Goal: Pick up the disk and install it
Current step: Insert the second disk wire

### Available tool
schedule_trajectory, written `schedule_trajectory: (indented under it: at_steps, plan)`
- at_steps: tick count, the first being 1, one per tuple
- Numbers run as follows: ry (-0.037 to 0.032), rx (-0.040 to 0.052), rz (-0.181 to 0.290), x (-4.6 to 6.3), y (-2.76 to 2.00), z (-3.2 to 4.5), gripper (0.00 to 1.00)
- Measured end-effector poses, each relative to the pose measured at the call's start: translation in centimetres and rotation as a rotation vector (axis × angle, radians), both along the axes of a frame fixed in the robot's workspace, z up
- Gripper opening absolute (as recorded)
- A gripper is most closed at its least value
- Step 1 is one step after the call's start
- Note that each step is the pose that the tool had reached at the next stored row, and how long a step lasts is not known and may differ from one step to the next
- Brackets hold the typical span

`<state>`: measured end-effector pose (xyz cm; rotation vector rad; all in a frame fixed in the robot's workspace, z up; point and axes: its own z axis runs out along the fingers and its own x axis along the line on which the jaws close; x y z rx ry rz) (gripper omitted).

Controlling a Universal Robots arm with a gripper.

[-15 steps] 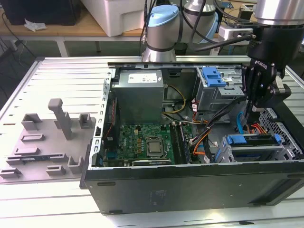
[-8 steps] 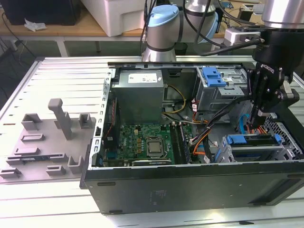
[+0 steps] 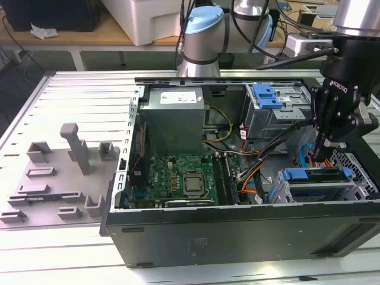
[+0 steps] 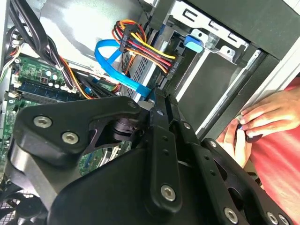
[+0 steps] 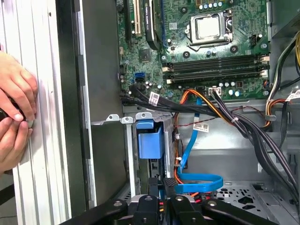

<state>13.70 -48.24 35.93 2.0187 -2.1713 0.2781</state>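
black gripper [image 5: 161, 187] fingers look nearly closed, most likely holding the blue cable, just above the disk [image 3: 317, 176], a blue-bracketed silver drive seated lengthwise in the grey metal cage [image 3: 356, 187].

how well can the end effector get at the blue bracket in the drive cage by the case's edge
Likely yes: the end effector hangs just above the blue bracket in the open case, though the blue cable loops close by.
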Motion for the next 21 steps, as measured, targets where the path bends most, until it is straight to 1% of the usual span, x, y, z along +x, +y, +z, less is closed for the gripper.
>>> schedule_trajectory:
  at_steps: [9,11,13,14,16,17,18,20,21]
  plan:
    - [0.0013,0.0014,0.0,0.1,-0.06,0.0,0.16]
    - [0.0029,0.0033,0.0,0.2,-0.1,0.0,0.16]
    - [0.0041,0.0091,0.0,0.2,-0.16,-0.01,0.16]
    - [0.0043,0.0147,0.0,0.2,-0.21,-0.01,0.16]
    - [0.0043,0.0457,0.0,0.3,-0.51,-0.01,0.16]
    - [0.0044,0.0557,0.0,0.3,-0.86,-0.01,0.16]
    - [0.0043,0.0622,0.0,0.3,-1.18,0.0,0.16]
    - [0.0044,0.0734,0.0,0.3,-1.6,-0.01,0.16]
    - [0.0044,0.0809,0.0,0.3,-1.79,-0.01,0.16]
